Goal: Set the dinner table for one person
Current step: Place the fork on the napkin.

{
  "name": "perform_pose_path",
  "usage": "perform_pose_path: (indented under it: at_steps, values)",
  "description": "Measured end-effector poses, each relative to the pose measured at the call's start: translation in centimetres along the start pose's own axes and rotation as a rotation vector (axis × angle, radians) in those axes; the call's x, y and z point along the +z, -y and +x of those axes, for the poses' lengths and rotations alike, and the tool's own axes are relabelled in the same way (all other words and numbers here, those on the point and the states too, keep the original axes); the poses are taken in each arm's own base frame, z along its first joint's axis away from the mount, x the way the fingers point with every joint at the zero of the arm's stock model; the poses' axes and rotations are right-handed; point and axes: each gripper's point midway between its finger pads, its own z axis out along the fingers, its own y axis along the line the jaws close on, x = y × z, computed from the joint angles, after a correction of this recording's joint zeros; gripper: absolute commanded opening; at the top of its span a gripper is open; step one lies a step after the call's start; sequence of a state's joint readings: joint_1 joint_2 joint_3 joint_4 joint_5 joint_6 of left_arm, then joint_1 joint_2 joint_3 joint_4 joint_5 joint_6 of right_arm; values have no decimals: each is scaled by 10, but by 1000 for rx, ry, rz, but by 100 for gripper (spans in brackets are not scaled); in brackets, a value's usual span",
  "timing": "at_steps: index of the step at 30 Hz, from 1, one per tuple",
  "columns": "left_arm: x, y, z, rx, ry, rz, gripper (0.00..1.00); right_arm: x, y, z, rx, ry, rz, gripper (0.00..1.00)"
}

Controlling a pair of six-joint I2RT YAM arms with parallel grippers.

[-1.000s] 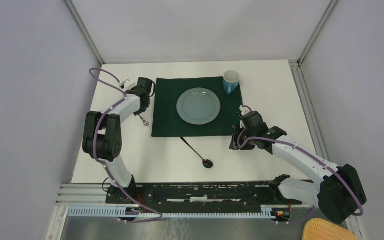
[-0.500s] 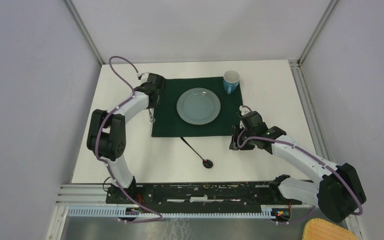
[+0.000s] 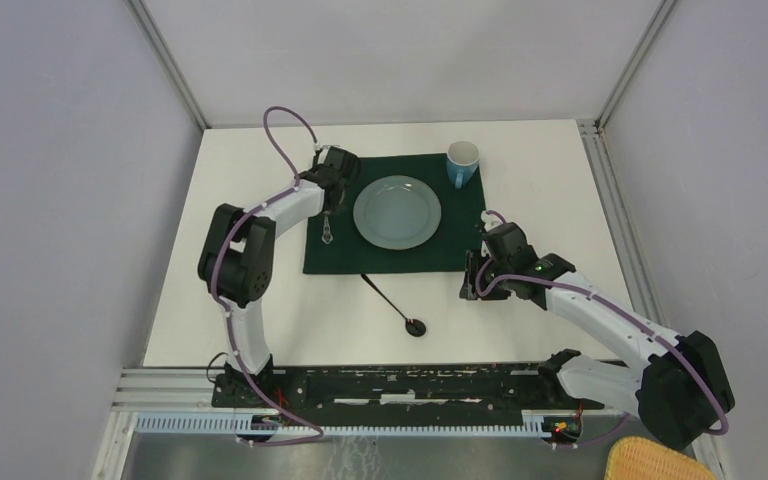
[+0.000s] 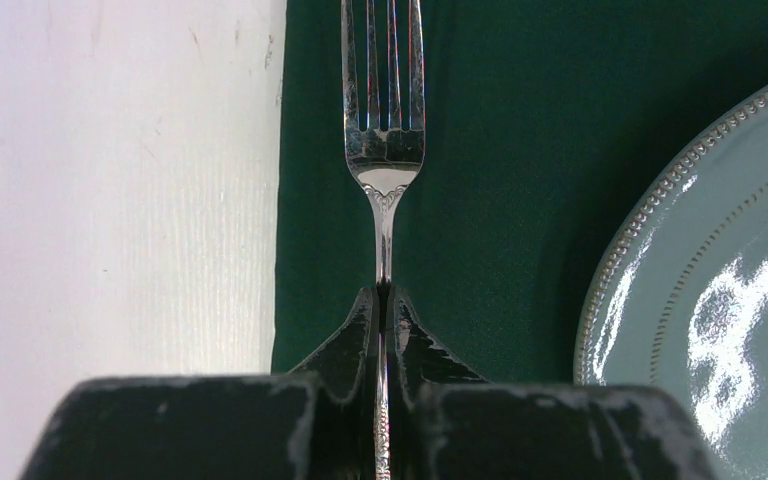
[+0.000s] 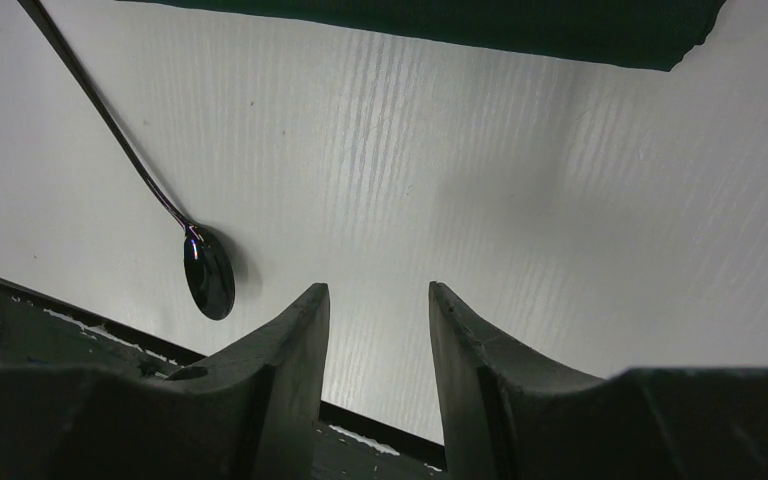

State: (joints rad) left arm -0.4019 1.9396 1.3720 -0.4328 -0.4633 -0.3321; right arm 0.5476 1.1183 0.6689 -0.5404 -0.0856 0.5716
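The dinner table (image 3: 550, 200) is lying white beneath everything, carrying a dark green cloth (image 3: 400, 258) with the plate (image 3: 397, 212) at its middle. The left gripper (image 4: 383, 300) is pinching the fork (image 4: 384, 150) tight by its handle, over the cloth strip between the cloth's left edge and the plate. I judge the lowering is calling for tines kept parallel to that edge and clear of the rim. The right gripper (image 5: 378, 300) is waiting half-parted and empty near the spoon (image 5: 208, 280)

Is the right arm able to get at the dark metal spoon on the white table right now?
Probably yes: the right pincer is open and empty, and the dark metal spoon lies on bare white tabletop beside it, nothing between them.
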Motion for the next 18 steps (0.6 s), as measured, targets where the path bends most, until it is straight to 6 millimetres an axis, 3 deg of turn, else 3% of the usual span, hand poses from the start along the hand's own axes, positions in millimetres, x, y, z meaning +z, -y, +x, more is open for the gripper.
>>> perform_pose_path:
  at_steps: [18]
  values:
    - [2, 28, 12, 28, -8, 75, 2, 0, 2, 0, 9, 3, 12, 47]
